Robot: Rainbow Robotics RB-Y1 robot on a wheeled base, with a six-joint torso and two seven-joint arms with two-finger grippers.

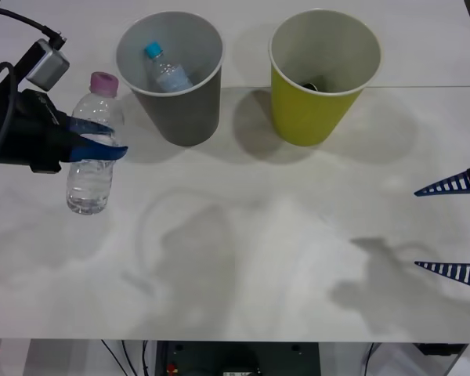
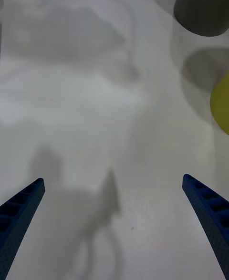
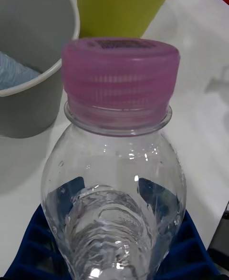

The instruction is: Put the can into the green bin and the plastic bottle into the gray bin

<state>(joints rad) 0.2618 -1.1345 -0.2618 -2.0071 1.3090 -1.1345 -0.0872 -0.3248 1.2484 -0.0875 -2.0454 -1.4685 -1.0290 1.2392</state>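
My left gripper [image 1: 99, 142] is shut on the plastic bottle [image 1: 90, 157], a clear crinkled one with a pink cap [image 3: 119, 72]. The bottle is held upright above the table, just left of the gray bin [image 1: 175, 110]. In the left wrist view blue fingers [image 3: 28, 254] clasp the bottle's body [image 3: 114, 184]. The green bin [image 1: 317, 113] stands right of the gray one. Something dark [image 1: 313, 84] lies at its bottom; I cannot tell whether it is the can. My right gripper [image 1: 454, 228] hangs open at the table's right edge, with nothing between its fingers [image 2: 21, 208].
A clear bottle with a blue cap [image 1: 166, 72] lies inside the gray bin. The white table [image 1: 251, 251] stretches bare in front of both bins. The right wrist view shows the gray bin's base [image 2: 200, 5] and a sliver of the green bin [image 2: 222, 103].
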